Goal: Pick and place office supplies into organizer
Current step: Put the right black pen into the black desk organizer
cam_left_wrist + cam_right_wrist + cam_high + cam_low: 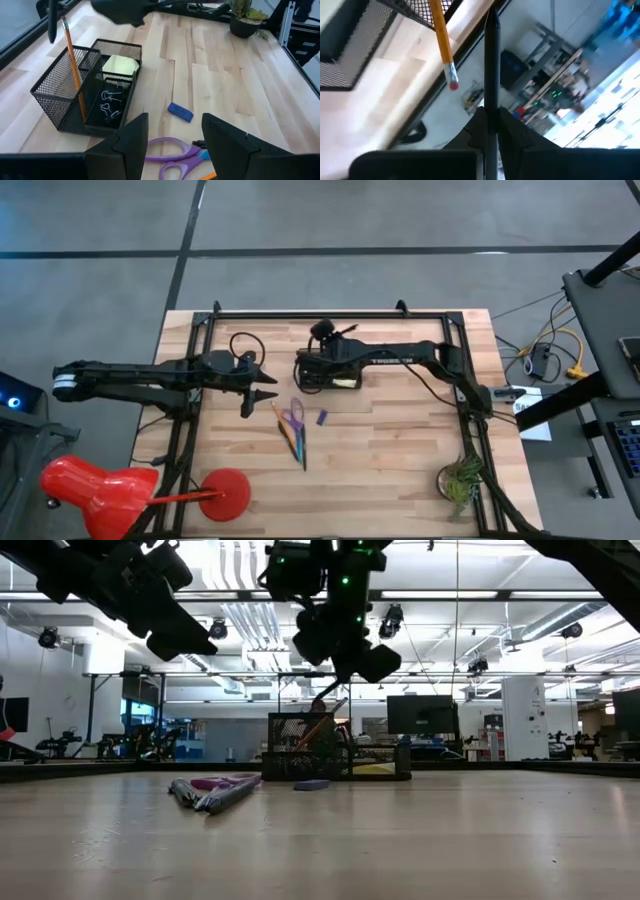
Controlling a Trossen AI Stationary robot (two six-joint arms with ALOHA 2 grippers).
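Note:
The black mesh organizer [325, 372] [75, 95] stands near the table's far middle. An orange pencil [75, 70] [440, 35] leans upright in its taller section; a yellow sticky pad [120, 65] and small clips [110, 102] lie in the lower one. Purple scissors [294, 415] [172, 150] and pens [295, 442] lie on the wood nearer the front, with a small blue piece [180, 112] beside them. My right gripper [322, 335] [490, 112] hovers over the organizer, shut on a dark pen [492, 65]. My left gripper [268, 395] [175, 135] hangs open above the scissors. My right gripper pinches the dark pen between its two fingers [475, 125]. The pen's shaft [492, 95] runs out lengthwise past the fingertips, in line with them. It is lifted clear, its free end [492, 15] beside the pencil's eraser end above the organizer.
A potted plant [460, 480] sits at the near right corner. A red lamp-like object [95, 490] with a red disc [228, 492] is at the near left. Black frame rails [330, 313] run along the far and side edges. Bare wood lies right of the scissors.

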